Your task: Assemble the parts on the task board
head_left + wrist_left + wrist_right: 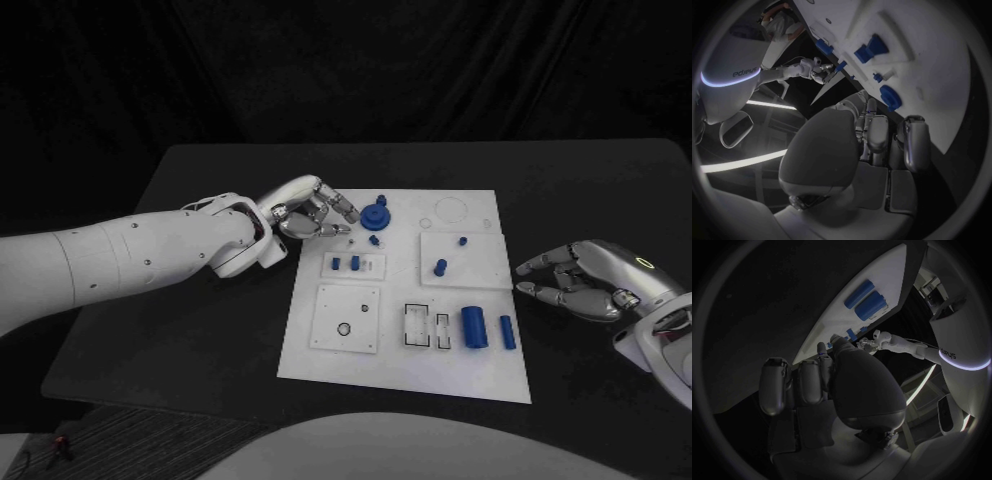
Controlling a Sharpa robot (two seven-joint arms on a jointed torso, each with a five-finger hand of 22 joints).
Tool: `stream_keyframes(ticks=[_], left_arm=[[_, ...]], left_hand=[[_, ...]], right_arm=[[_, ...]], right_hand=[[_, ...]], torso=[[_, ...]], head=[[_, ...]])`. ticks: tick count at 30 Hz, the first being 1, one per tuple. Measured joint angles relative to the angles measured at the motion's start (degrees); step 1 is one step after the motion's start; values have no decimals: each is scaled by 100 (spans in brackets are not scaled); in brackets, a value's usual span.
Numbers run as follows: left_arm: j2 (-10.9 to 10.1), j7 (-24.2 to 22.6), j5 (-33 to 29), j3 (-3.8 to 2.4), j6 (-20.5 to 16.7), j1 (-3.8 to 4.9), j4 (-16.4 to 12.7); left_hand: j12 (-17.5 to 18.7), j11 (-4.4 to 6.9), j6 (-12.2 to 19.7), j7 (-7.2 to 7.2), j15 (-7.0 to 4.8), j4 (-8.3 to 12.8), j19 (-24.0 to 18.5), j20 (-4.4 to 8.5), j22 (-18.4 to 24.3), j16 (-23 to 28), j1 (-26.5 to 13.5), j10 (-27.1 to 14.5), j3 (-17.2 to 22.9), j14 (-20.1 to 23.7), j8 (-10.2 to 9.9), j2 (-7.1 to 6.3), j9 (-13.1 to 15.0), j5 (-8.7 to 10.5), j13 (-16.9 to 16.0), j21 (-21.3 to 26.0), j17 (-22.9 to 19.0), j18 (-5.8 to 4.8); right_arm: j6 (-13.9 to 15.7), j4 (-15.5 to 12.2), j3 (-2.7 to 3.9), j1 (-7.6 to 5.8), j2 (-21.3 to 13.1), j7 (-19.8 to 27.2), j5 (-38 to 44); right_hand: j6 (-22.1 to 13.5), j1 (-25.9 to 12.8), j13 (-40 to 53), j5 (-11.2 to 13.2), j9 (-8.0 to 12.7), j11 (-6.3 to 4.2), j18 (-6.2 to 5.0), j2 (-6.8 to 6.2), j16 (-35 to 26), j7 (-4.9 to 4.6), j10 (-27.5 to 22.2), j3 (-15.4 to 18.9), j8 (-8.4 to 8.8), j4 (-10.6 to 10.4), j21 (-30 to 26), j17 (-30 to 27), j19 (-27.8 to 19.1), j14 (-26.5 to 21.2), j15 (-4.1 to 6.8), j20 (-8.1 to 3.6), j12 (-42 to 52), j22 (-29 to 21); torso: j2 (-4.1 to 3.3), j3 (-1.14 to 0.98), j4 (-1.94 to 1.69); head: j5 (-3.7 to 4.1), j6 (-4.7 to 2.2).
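1. White task board (411, 385) lies flat in the middle of the black table (202, 330), probably so both arms can reach it from either side.
2. Blue parts sit on it in groups. A round, gear-like part with a short stem (376, 213) stands near the far edge. Two small pegs (345, 264) stand in a small sub-plate. Another peg (440, 267) stands in the right sub-plate. Two cylinders, one thick (473, 327) and one thin (508, 331), lie side by side near the right edge.
3. The left hand (307, 213) hovers over the far left corner of the board, just beside the gear-like part. Its fingers are partly curled and point toward that part. Nothing is visibly held. In the left wrist view the fingers (914, 142) stand short of the part (890, 96), apart from it.
4. This position suggests an approach to grasp the gear-like part; contact is not yet made.
5. The right hand (588, 280) waits off the board's right edge, over the table. Its fingers are loosely curled on nothing, probably parked clear of the left arm's work.
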State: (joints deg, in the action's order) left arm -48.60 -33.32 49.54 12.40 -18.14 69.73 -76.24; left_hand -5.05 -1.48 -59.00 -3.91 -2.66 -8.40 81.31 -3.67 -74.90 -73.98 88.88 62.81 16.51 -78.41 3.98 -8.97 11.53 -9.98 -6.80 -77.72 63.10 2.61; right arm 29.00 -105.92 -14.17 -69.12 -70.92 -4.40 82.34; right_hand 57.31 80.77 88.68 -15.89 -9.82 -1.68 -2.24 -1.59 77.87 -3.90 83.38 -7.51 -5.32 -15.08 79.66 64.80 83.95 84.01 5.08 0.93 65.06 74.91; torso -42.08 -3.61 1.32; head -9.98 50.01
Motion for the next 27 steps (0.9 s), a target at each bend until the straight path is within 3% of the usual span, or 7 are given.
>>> stream_keyframes(ticks=[6, 10, 14, 18, 22, 25, 27], left_arm=[[-57, 151, 921, -5, -244, 430, -156], [-23, 374, 1837, -8, -348, 659, -271], [84, 668, 2996, -11, -426, 795, -432], [227, 926, 3999, -7, -428, 847, -543], [380, 1116, 4717, -7, -348, 864, -566], [446, 1225, 5084, -6, -274, 871, -552], [452, 1289, 5262, -6, -252, 872, -527]], left_hand=[[-245, -13, 545, 192, 10, -158, -164, -20, 0, -54, -37, -669, -316, 133, 0, -37, -120, 328, -201, 195, -46, 0], [-602, 52, 411, 148, -23, -263, -155, -12, 0, -181, -17, -826, -452, 100, 99, -17, -96, 596, -451, 149, 73, 0], [-1402, 164, 141, 164, -83, -354, -89, 8, 0, -280, -10, -828, -543, 39, 179, -10, -70, 694, -1062, 83, 168, 0], [-2744, 189, -1, 144, -112, -367, -46, -35, 0, -370, -11, -952, -577, 2, 179, -10, -91, 711, -2203, 62, 240, 0], [-4071, 185, -120, 114, -98, -377, 35, -142, -2, -883, -22, -1143, -599, -412, 133, -21, -131, 711, -3423, -94, 1048, 0], [-5750, 184, -203, 104, -83, -378, 72, -179, -5, -1214, -58, -317, -600, -535, 87, -13, -151, 711, -5173, -192, 1178, 0], [-6412, 194, -213, 116, -82, -445, 72, -178, -5, -1315, -158, 92, -604, -535, 53, 40, -169, 711, -5873, -191, 1185, 0]], right_arm=[[0, -7, -1, -1, -2, -8, 0], [-3, -3, -1, -1, 20, -13, 0], [-8, 7, -1, -1, 52, -17, 0], [-14, 13, -1, -1, 77, -20, 0], [-19, 18, -1, -1, 83, -22, 0], [-21, 20, -1, -1, 87, -22, 0], [-21, 17, -1, -1, 84, -22, -1]], right_hand=[[0, 0, 0, 0, 0, -7, 0, -1, 0, 0, 7, 0, 0, 0, 0, 8, 0, 0, 0, 0, -21, 3], [0, -1, 0, 0, 1, -7, 0, -1, 0, 0, 7, 0, 0, 0, 0, 8, 0, 0, 0, 0, -21, 3], [0, 22, 0, 0, 1, -7, 0, -24, 0, 0, 7, 16, 0, 16, 0, 8, 0, 0, 0, 0, -21, 3], [0, 28, 0, 0, 1, -6, 0, -31, 0, 0, 6, 16, 0, 16, 0, 10, 0, 0, 0, 0, -21, 3], [0, 28, 0, 0, 1, -6, 0, -31, 0, 0, 6, 16, 0, 16, 0, 14, 0, 0, 0, 0, -21, 2], [0, 28, 0, 0, 0, -6, 0, -30, 0, 0, 5, 16, 0, 17, 0, 14, 0, 0, 0, 0, -21, 2], [0, 28, 0, 0, -4, -5, 0, -30, 0, 0, 5, 16, 0, 16, 0, 13, 0, 0, 0, 0, -21, 2]], torso=[[-5, -1, -1], [-15, -2, -1], [-24, -2, -1], [-32, -7, 7], [-45, -5, 16], [-56, -3, 27], [-63, -1, 33]], head=[[30, 0], [34, 0], [36, 0], [41, 0], [46, 0], [54, 0], [59, 0]])
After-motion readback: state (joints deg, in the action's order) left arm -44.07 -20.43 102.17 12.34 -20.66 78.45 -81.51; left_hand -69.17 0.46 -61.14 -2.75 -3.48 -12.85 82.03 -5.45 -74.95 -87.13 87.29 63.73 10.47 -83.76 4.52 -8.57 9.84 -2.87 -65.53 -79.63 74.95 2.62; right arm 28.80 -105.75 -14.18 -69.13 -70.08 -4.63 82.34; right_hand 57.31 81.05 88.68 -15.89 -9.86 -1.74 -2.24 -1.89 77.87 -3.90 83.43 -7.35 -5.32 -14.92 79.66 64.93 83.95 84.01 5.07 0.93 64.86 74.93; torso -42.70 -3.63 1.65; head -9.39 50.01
